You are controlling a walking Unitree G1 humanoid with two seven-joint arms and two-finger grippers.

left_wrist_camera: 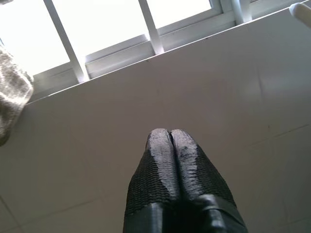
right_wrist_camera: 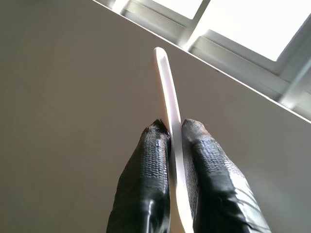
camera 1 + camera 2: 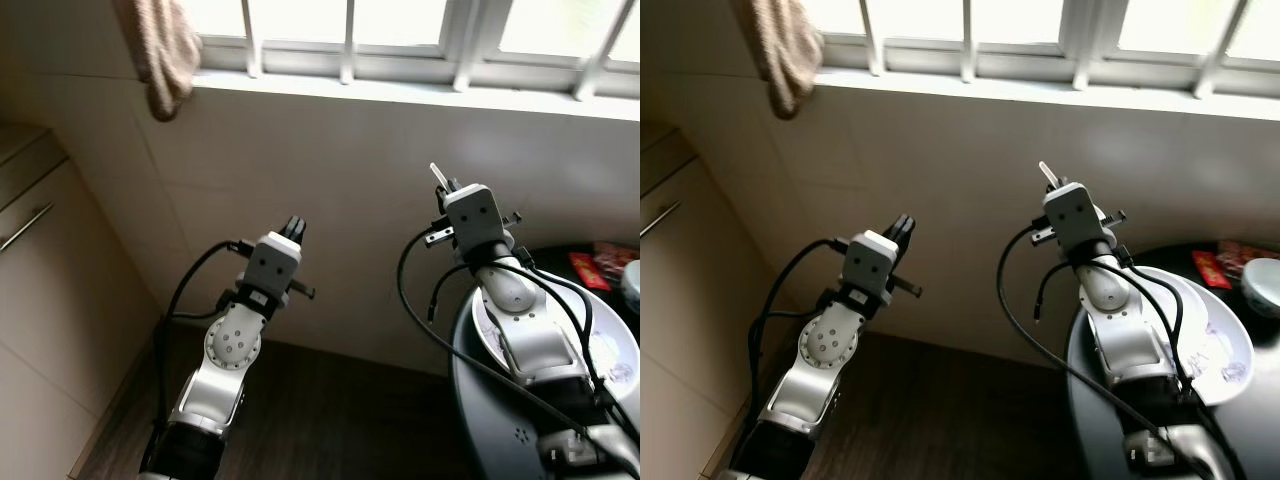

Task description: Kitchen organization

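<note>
White and thin, a flat plastic utensil handle (image 2: pixel 167 92) is clamped between the two black fingers (image 2: pixel 146 179) of the right hand (image 2: pixel 176 127). Only its narrow edge shows in the right wrist view; its lower part is hidden between the fingers, so what sort of utensil it is cannot be told. In the head views its tip (image 3: pixel 437 175) stands up above the raised right hand (image 3: pixel 447 192), against the pale tiled wall (image 3: pixel 340 200) below the window sill (image 3: pixel 420 92).

Left hand (image 1: pixel 170 135) is clenched on nothing, its fingertips pressed together and aimed at the same wall. It is raised to the left, well apart from the right hand, and somewhat lower in the head views (image 3: pixel 293 228).

Beneath the right arm lies a white plate (image 3: pixel 1230 340) on a dark round worktop (image 3: pixel 1240 440); the arm and its cables cover much of both, and the blue pattern on the plate is too faint to identify. At the worktop's far edge sit a red packet (image 3: pixel 1225 262) with unreadable print and a pale bowl (image 3: pixel 1262 285) cut off by the frame.

A beige cloth (image 3: pixel 165 50) hangs at the upper left, its top cut off. A cabinet (image 3: pixel 40 330) with a metal bar handle (image 3: pixel 25 228) stands to the left, partly out of frame. Dark wood flooring (image 3: pixel 340 420) shows between the arms.
</note>
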